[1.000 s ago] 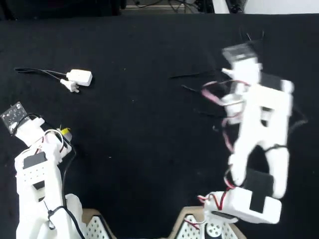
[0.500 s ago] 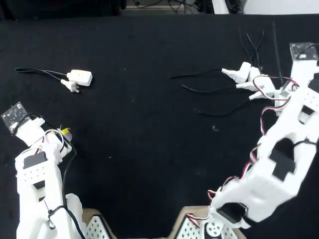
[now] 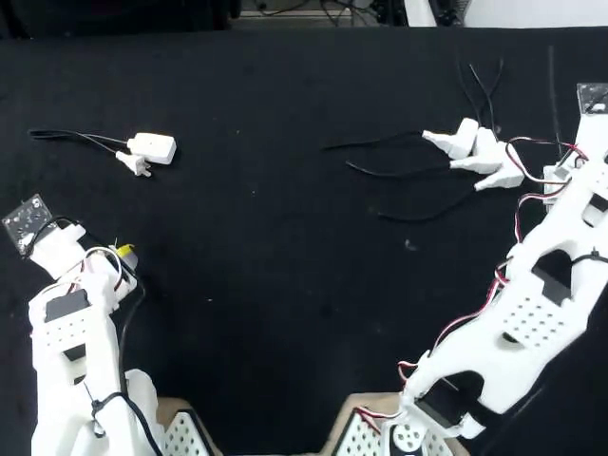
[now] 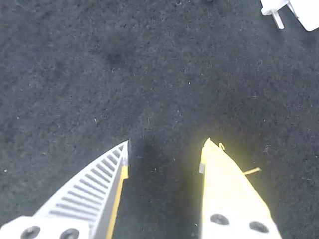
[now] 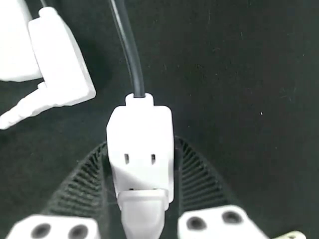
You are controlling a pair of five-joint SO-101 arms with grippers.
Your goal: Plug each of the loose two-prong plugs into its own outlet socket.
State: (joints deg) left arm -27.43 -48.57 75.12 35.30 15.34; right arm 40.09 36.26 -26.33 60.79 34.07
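Matt black cloth, slightly fuzzy and lint-flecked, covers the surface [image 3: 266, 247]. The outlet socket [image 5: 141, 134] is smooth white plastic with a soft sheen; its cord [image 5: 125, 45] is glossy black. Beside the socket, a plug [image 5: 57, 69] is the same smooth plastic. The left gripper [image 4: 167, 144] has matt plastic jaws, one ribbed white, one yellow.

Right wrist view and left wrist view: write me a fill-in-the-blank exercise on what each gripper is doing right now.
1. The right gripper is shut on a white outlet socket whose face shows ____ slots.
2. The cable running out of that socket is ____ in colour.
3. The left gripper hangs over the dark cloth with its jaws ____ and nothing between them.

Missing words: two; black; open.
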